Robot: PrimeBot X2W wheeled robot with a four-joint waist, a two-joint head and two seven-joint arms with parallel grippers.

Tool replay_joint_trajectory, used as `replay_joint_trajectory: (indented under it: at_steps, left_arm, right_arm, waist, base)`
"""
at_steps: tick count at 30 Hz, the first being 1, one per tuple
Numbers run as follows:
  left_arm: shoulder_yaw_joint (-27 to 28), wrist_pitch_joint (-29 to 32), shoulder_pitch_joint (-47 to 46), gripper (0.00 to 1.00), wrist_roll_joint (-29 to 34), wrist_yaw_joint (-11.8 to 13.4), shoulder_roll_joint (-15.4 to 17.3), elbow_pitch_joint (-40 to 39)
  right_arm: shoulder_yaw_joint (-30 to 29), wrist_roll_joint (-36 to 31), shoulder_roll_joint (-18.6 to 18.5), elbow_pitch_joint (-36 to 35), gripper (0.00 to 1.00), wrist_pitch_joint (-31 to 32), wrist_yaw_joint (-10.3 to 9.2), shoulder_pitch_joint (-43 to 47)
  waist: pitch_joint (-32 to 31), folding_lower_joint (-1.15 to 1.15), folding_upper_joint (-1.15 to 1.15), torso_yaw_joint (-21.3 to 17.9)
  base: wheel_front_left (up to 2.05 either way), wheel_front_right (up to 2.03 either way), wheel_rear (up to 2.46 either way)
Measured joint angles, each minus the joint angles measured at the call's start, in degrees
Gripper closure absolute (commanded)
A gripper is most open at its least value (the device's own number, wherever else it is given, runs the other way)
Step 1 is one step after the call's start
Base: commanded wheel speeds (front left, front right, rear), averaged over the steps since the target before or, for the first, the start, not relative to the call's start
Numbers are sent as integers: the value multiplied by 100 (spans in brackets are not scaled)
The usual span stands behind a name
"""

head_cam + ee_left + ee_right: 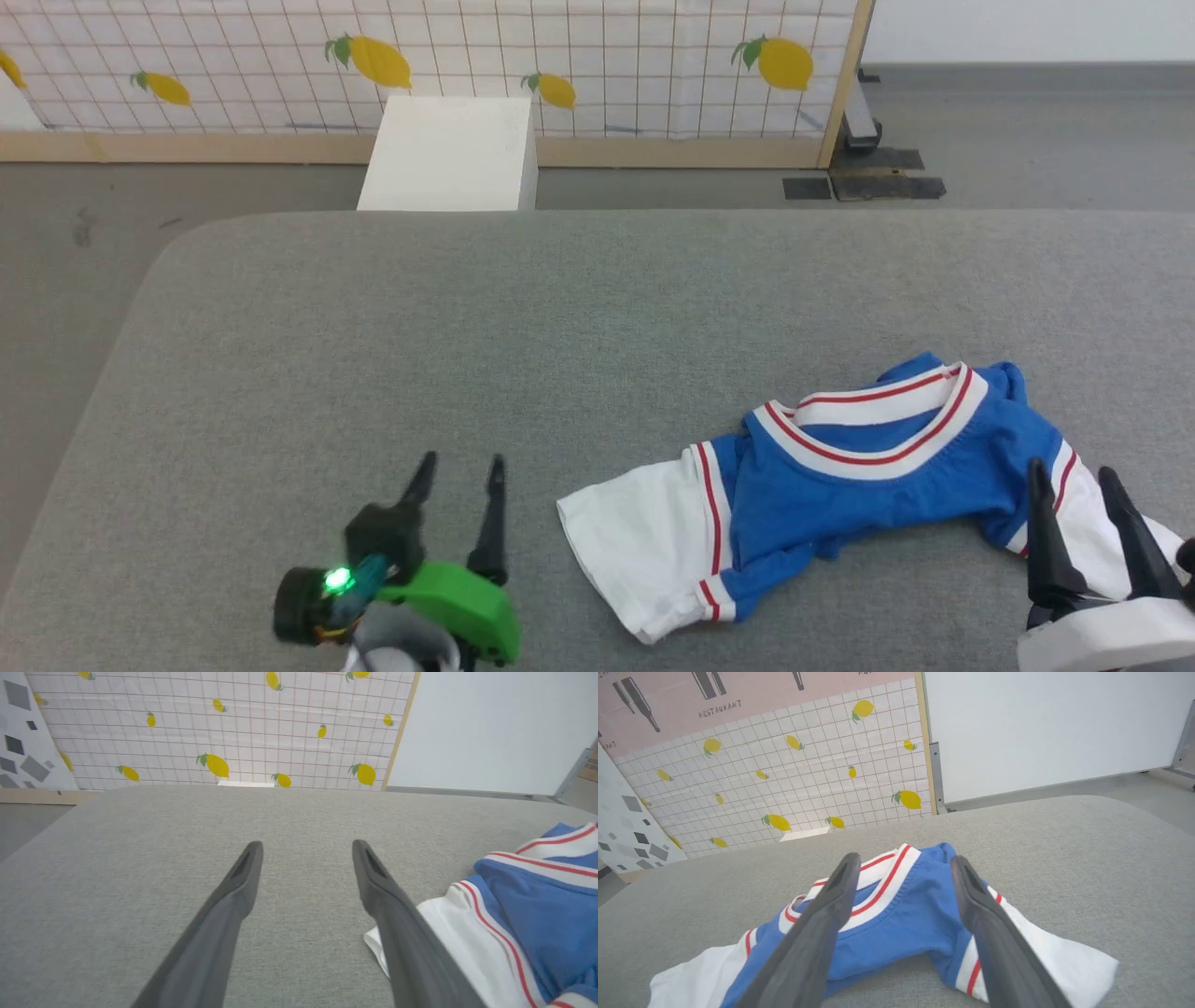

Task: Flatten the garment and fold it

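The left end effector (463, 459) sits low over the grey fabric worktop (373, 327), its two dark fingers spread apart with nothing between them. The garment (840, 485) begins just to its right. One white sleeve (635, 541) reaches toward it, near but not touching. In the left wrist view that sleeve lies close beside the right-hand finger.

The shirt is bunched, not flat. Its long axis runs sleeve to sleeve across the worktop, with the red-striped collar (873, 464) facing away from the robot and the blue body gathered beneath it.

At the far right, the right end effector (1071, 469) is also parted and holds nothing. Its fingers are well above the level of the other white sleeve (1088, 537). Its tips do not touch the fabric. Spreading probably starts with one sleeve per arm, pulled outward along that axis.
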Motion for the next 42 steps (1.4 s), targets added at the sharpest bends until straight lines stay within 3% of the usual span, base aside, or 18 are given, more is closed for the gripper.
replay_joint_trajectory:
  at_steps: [6,13,18,25,28,33,42]
  left_arm:
    - [-409,901,-748,0,1,8,-8,622]
    - [-719,2463,-1256,0,76,-34,12,1085]
    - [-934,3700,-1285,0,214,-24,155,979]
    - [-1062,4945,-1301,0,190,-114,375,454]
    - [-1143,5120,-1298,100,187,-225,477,238]
    - [-1144,4875,-1194,100,189,-211,536,46]
    - [-110,3945,-528,100,-229,659,678,-370]
  right_arm:
    - [-142,66,4,170,0,-175,1,1]
    - [-53,123,8,323,0,-245,1,-79]
    - [-12,197,7,421,0,-326,1,-101]
    - [41,286,9,497,0,-402,1,-183]
    - [77,333,9,531,0,-419,1,-210]
    - [133,398,10,602,0,-424,1,-215]
    - [14,417,10,605,0,-415,1,-213]
  waist:
    - [151,0,0,-156]
    - [351,0,0,-456]
    - [496,0,0,-678]
    - [678,0,0,-863]
    - [728,0,0,-903]
    - [708,0,0,-885]
    - [598,0,0,-612]
  base:
    - [0,0,0]
    - [0,0,0]
    - [0,0,0]
    - [0,0,0]
    - [0,0,0]
    - [0,0,0]
    - [0,0,0]
